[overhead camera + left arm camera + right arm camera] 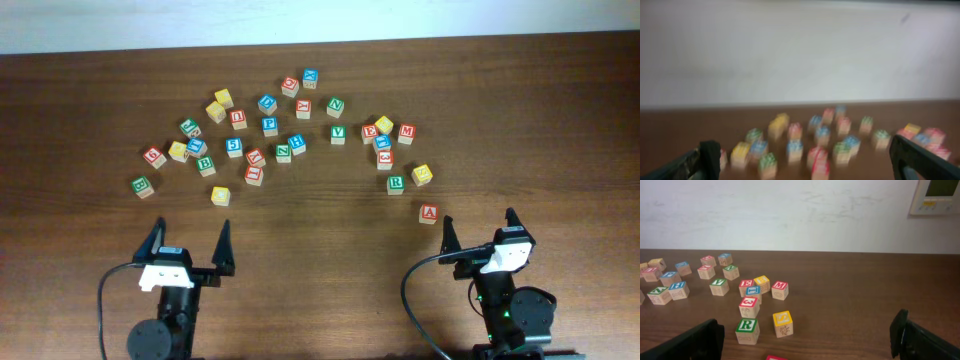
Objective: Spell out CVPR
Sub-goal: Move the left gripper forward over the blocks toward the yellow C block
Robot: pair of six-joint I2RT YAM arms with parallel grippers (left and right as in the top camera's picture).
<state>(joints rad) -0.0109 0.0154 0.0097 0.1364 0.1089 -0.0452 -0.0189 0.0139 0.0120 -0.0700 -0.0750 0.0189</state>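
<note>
The V block (338,133) stands mid-cluster with clear space around it. The P block (269,125) lies to its left among close neighbours. The R block (396,183) sits towards the right edge of the cluster, near the right gripper (480,222).

The blocks are small wooden cubes and should prove light, rigid and not fragile. Their flat faces suit a pinch across two opposite sides, taken wherever neighbours leave room for the fingers.

The C is probably on one of the yellow blocks (422,174), but no view shows every yellow face clearly enough to read the letter.

Both the right gripper and the left gripper (191,228) are spread fully wide, hold nothing, and hover over the bare table (320,290), the right one close to the A block.

The left wrist view is blurred and no letter can be read in it. The right wrist view shows R and V.
</note>
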